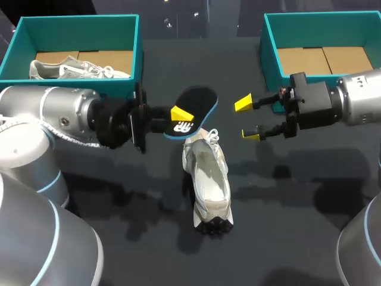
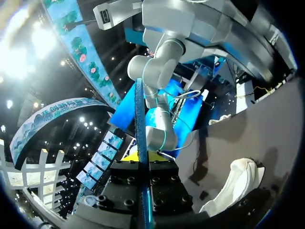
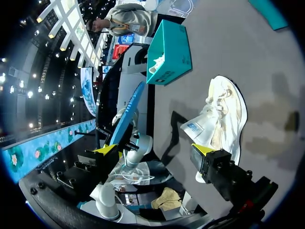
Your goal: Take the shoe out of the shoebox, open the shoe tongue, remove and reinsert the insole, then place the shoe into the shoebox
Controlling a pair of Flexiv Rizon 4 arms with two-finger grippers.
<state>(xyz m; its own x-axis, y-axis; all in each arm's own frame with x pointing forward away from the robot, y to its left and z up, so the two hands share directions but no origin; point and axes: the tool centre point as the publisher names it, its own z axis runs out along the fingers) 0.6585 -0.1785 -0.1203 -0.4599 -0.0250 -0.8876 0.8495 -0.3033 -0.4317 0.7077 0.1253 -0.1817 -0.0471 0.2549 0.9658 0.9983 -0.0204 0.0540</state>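
A pale grey-white shoe [image 1: 208, 179] lies on the dark table, heel toward the front edge, tongue folded up at its far end. My left gripper [image 1: 181, 117] is shut on the shoe's black, blue-edged insole [image 1: 195, 102] and holds it in the air above the shoe's toe end. In the left wrist view the insole [image 2: 139, 133] shows edge-on as a thin blue strip rising from between the fingers, with the shoe [image 2: 236, 183] off to one side. My right gripper [image 1: 250, 119] hangs open right of the insole, holding nothing. From the right wrist, the insole [image 3: 126, 119] and shoe [image 3: 221, 117] lie ahead of that gripper [image 3: 155, 150].
A teal shoebox [image 1: 12, 50] at the back left holds a second grey shoe [image 1: 77, 68]. Another teal shoebox [image 1: 271, 53] at the back right shows only its cardboard floor. The left box [image 3: 169, 52] also appears in the right wrist view beyond the shoe.
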